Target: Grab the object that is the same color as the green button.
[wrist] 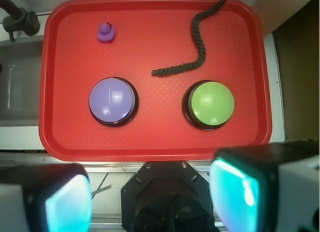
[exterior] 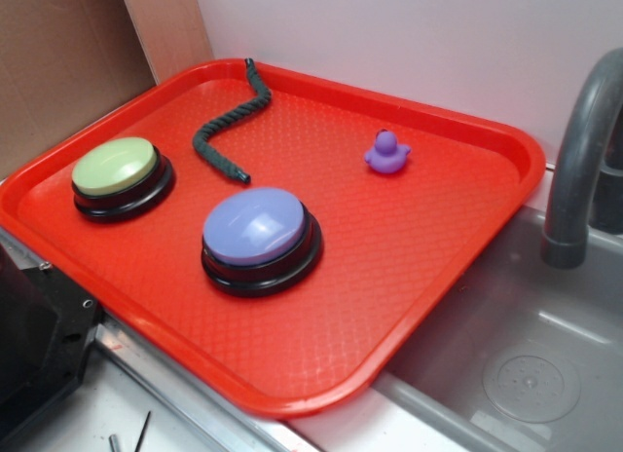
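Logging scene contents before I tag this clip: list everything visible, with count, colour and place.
Plastic tray: one, red, on the counter beside the sink.
Twisted rope piece: one, dark green, wavy, far part of the tray.
Domed push button, green: one, yellow-green top, black base, tray's left side in the exterior view.
Domed push button, lavender: one, lavender top, black base, tray's middle.
Toy duck: one, purple, apart from the rope.
Sink: one, grey, with faucet.
Gripper: one, black fingers with pale pads, open, above the tray's near edge, holding nothing.
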